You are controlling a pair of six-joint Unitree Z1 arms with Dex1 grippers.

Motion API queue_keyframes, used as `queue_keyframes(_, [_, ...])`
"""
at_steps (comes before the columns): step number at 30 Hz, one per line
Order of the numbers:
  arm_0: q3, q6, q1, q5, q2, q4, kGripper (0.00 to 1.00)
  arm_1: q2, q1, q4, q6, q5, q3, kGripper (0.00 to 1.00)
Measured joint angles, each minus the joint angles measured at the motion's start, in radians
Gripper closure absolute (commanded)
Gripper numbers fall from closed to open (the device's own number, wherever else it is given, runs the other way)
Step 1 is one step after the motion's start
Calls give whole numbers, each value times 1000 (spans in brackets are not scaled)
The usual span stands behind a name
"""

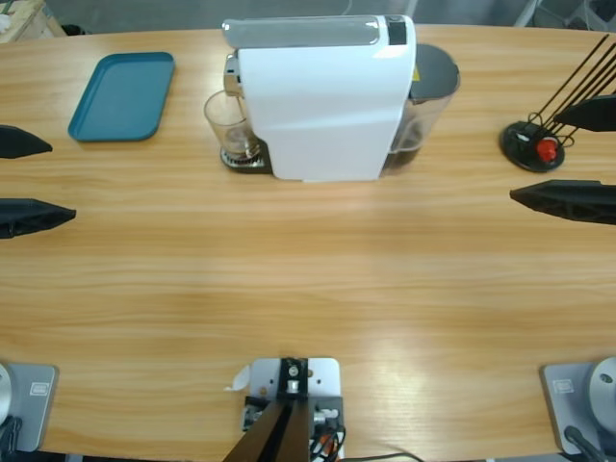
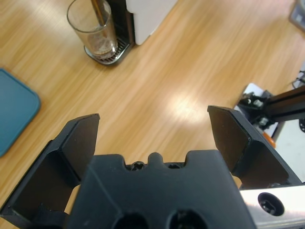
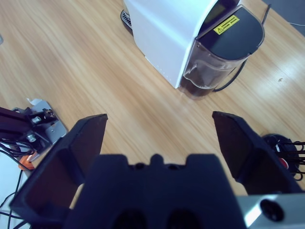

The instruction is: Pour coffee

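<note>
A clear glass tumbler (image 1: 229, 128) (image 2: 94, 29) stands on the drip tray (image 2: 114, 53) under the spout of a white coffee machine (image 1: 322, 96) (image 3: 167, 28). No coffee lies in the glass's bottom. My left gripper (image 1: 60, 180) (image 2: 152, 124) hovers open at the table's left edge, well short of the glass, with nothing between its jaws. At the right edge my right gripper (image 1: 535, 157) (image 3: 159, 124) is open and empty too, facing the machine's tank side.
A teal tray (image 1: 122, 96) (image 2: 12, 112) lies at the back left. The machine's dark translucent water tank (image 1: 430, 101) (image 3: 217, 62) sits on its right side. A black wire stand (image 1: 537, 142) (image 3: 281, 148) with a red piece is at the far right.
</note>
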Motion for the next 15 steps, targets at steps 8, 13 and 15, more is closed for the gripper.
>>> queue_keyframes(8, [0,0,28,0,0,0,13,2,0,0,0,0,0,0])
queue_keyframes(13, [0,0,39,0,0,-1,13,3,0,0,0,0,0,0])
queue_keyframes(15, [0,0,39,0,1,-2,13,4,0,0,0,0,0,0])
